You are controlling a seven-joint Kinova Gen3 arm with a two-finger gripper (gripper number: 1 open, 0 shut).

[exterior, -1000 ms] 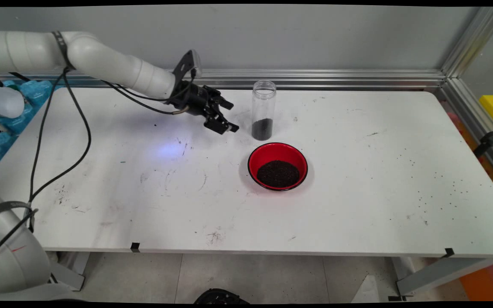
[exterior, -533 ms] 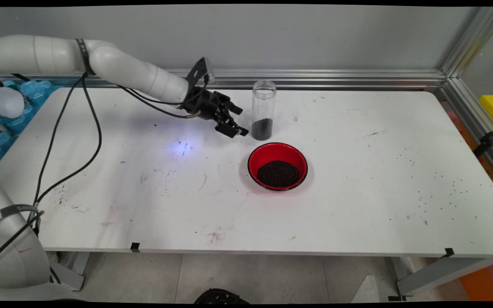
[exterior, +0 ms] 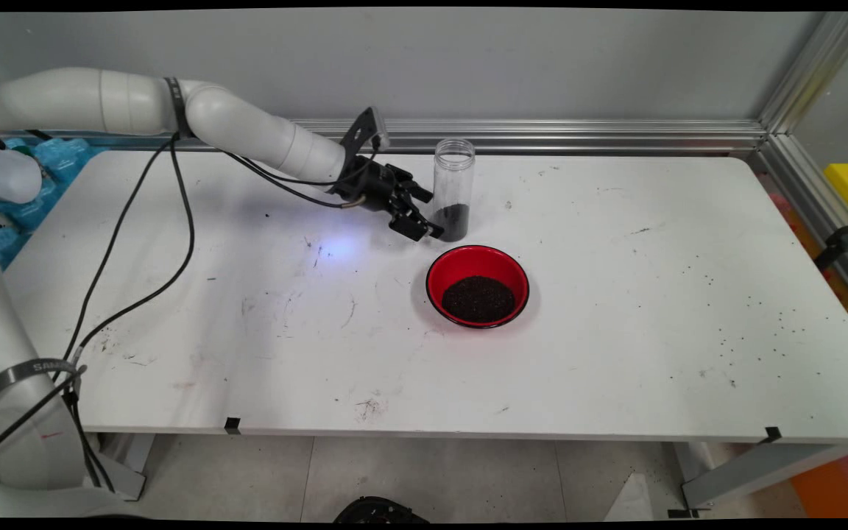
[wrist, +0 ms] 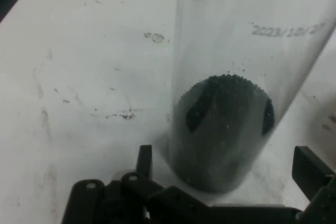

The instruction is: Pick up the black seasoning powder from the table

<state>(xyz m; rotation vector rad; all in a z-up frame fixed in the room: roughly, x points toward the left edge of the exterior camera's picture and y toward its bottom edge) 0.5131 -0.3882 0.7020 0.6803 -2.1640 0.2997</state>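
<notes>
1. White and scuffed, the table (exterior: 615,353) runs back to a grey wall with a metal rail along its foot; small dark specks are scattered over its right side.
2. A clear plastic jar (exterior: 453,190) stands upright toward the back of the table, open at the top, with a layer of dark grains filling its bottom part.
3. Just in front of the jar, close to it but apart, sits a red bowl (exterior: 477,285) with a heap of the same dark grains in its middle.
4. The white arm reaches in from the left, black cables hanging from it, and its black gripper (exterior: 424,215) is low at the jar's left side, level with the grains.
5. The gripper is spread wide: in the hand view one finger (wrist: 144,161) stands left of the jar (wrist: 231,93) and the other at the far right, with a gap on each side, so neither touches it.
6. In that view the jar stands between the fingers, a printed date near its top, the grains filling its base.
</notes>
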